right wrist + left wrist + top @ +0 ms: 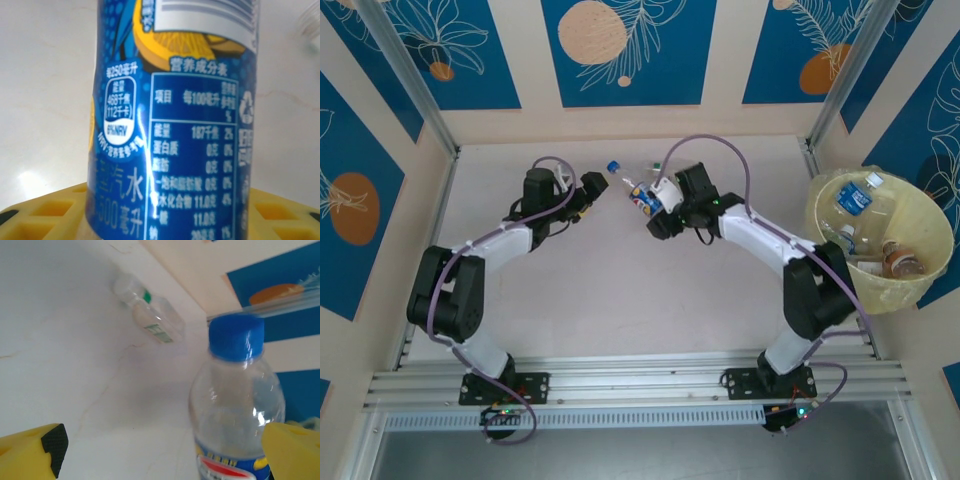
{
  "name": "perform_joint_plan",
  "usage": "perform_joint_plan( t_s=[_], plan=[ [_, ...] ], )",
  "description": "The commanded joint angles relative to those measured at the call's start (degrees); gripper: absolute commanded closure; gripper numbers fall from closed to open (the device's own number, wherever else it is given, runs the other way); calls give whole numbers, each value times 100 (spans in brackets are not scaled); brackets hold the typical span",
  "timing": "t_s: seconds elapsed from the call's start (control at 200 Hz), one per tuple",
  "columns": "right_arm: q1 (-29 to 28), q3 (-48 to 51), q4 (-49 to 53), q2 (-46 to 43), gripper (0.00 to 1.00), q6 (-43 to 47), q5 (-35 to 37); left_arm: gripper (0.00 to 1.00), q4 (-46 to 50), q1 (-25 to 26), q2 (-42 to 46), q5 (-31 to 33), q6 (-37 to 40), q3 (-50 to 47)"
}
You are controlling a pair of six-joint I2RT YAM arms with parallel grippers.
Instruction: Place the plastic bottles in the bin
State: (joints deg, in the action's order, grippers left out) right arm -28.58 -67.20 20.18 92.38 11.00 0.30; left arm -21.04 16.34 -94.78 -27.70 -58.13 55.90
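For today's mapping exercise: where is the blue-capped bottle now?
In the top view, the blue-capped bottle sits far-centre between the left gripper and the right gripper gripping it.

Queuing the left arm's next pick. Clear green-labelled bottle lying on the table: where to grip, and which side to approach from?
Probably mid-body on the clear bottle, jaws spanning its width, coming down from above: it lies flat on its side on the table, with bare surface either side. The open left gripper must clear the blue-capped bottle first.

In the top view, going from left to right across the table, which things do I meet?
Left claw → blue-capped plastic bottle → pale-yellow bin.
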Motion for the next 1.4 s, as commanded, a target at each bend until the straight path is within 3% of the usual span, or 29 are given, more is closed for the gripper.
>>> perform_joint_plan(
  t_s=[0.0, 0.255, 0.48, 0.67, 0.895, 1.055, 1.285, 1.395],
  plan=[
    [-83, 514, -340, -499, 59, -589, -608, 0, -853, -10, -13, -743, -248, -109],
    [7, 1514, -772, -1762, 61, -1346, -669, 0, -1778, 189, -145, -1256, -581, -3],
    [370, 1740, 82, -3164, 60, -1562, -403, 0, -1672, 287, -92, -1255, -320, 30],
    [728, 1397, 996, -3958, 60, -1672, 128, 0, -1693, 352, -264, -1224, -358, 104],
    [990, 489, 2044, -4332, 62, -1859, 1241, 0, -1312, 448, -323, -1166, -147, 160],
    [1282, -70, 2488, -4507, 62, -1997, 1990, 0, -1124, 488, -84, -676, 296, -77],
    [2105, -784, 3120, -4712, 61, -1813, 2690, 0, -206, 598, 483, 136, 1529, -297],
    [2582, -1048, 3325, -4781, 60, -1670, 3058, 0, -286, 607, 638, 169, 1811, -437]
  ],
)
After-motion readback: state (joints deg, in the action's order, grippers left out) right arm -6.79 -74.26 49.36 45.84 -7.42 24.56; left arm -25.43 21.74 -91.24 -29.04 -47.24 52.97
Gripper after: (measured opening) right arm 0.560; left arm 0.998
